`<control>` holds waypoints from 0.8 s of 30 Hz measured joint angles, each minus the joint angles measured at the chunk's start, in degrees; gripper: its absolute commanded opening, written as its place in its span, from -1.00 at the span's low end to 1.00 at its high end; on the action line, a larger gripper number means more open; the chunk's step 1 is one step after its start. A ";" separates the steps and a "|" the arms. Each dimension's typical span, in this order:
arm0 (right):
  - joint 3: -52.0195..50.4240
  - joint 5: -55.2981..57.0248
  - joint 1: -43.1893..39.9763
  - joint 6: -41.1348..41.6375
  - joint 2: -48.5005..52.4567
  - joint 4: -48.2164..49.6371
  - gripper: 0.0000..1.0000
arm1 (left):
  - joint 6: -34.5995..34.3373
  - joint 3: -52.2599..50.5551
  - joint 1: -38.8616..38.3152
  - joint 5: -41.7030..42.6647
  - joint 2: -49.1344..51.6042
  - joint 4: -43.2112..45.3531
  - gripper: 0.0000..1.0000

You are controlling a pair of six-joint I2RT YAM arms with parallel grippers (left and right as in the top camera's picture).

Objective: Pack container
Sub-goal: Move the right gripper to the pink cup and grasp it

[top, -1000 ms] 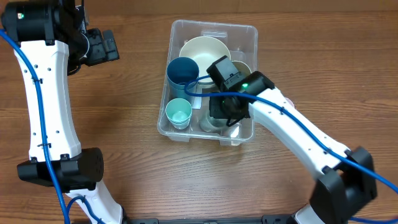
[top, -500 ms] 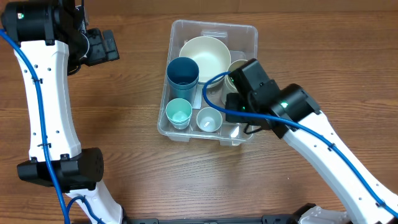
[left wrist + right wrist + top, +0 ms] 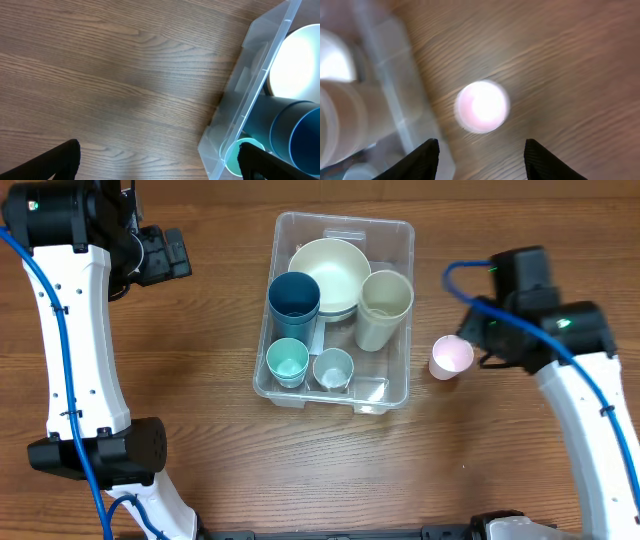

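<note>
Withdrawn from the large clear rectangular plastic container (image 3: 400,232), the right claw (image 3: 482,150) hangs released above a small pink cup (image 3: 451,356) on the wooden desk (image 3: 220,460), with the container just left of it. The left claw (image 3: 185,255) is released too, container to its right.

A small round pink plastic cup (image 3: 482,106) stands on the brown wooden surface (image 3: 560,60). Left of it sits the blurred clear plastic rectangular container (image 3: 390,75). Just below it, the black pincer (image 3: 482,152) gapes, empty.

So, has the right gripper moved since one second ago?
Yes. In the overhead view the right gripper went from above the container to the right, outside it, and is now near the pink cup.
</note>
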 measured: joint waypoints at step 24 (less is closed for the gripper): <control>-6.27 -12.66 -10.14 -7.30 18.27 5.64 0.02 | 0.00 0.00 0.00 0.00 0.00 0.00 1.00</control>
